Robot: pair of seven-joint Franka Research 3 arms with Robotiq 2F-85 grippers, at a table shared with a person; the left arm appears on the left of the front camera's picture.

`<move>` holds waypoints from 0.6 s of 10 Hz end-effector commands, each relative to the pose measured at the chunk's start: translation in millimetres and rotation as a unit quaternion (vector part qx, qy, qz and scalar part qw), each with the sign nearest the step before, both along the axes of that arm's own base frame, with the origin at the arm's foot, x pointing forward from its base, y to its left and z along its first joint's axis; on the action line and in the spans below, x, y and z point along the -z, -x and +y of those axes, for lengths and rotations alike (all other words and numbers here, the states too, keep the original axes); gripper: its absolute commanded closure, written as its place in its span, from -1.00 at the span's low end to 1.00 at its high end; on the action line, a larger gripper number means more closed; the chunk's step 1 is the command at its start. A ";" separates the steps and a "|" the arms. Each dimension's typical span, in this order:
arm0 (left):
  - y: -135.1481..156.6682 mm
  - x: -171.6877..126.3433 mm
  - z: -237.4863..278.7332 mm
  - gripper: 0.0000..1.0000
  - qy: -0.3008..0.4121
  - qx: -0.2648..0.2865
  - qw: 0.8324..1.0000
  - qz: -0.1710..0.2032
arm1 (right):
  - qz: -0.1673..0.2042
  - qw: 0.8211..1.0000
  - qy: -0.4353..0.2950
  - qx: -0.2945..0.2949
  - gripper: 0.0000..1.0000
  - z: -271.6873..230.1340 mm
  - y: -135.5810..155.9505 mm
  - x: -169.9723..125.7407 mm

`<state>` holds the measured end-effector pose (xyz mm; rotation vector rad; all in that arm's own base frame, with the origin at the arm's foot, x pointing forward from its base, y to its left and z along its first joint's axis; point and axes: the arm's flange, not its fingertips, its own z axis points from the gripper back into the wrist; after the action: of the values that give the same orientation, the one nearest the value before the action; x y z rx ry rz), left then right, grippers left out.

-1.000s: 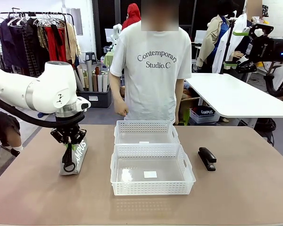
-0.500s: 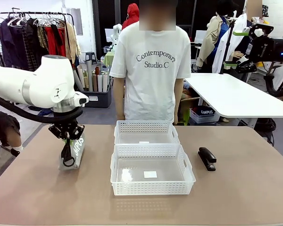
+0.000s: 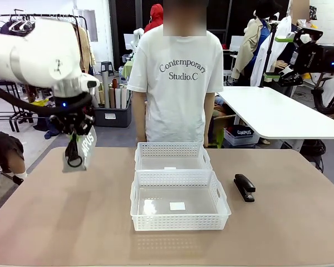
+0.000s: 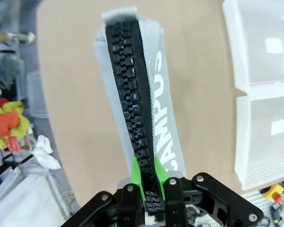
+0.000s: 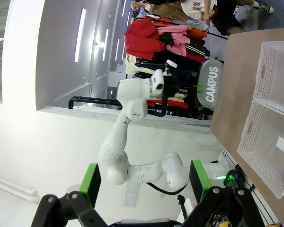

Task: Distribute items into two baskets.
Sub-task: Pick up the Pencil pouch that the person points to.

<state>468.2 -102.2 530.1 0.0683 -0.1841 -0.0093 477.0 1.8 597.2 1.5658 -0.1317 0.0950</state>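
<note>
The left arm [image 3: 39, 55] comes in from the upper left of the front view and bends down, wrist pointing at the table [image 3: 55, 222]. The left gripper [image 3: 75, 135] is clamped on the zipper edge of the grey CAMPUS pouch [image 3: 80, 154]. The pouch hangs clear of the tabletop at frame left, beside the far basket [image 3: 171, 149] and near basket [image 3: 178, 221]. The black stapler [image 3: 244, 187] lies to their right. In the right wrist view, the right gripper [image 5: 144, 187] has its fingers wide apart, holding nothing.

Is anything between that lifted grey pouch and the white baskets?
Nothing visible: the grey fabric "CAMPUS" zip pouch hangs in the left gripper above bare brown table, left of the white lattice plastic baskets.
</note>
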 end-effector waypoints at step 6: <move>-8.9 -155.2 4.5 1.00 -0.005 0.030 0.999 -0.044 | -0.002 1.000 -0.001 0.000 -1.00 0.1 0.2 -1.6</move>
<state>467.5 -103.6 672.7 0.0704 -0.2728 -0.0793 477.0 1.8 597.2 1.5658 -0.1316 0.0950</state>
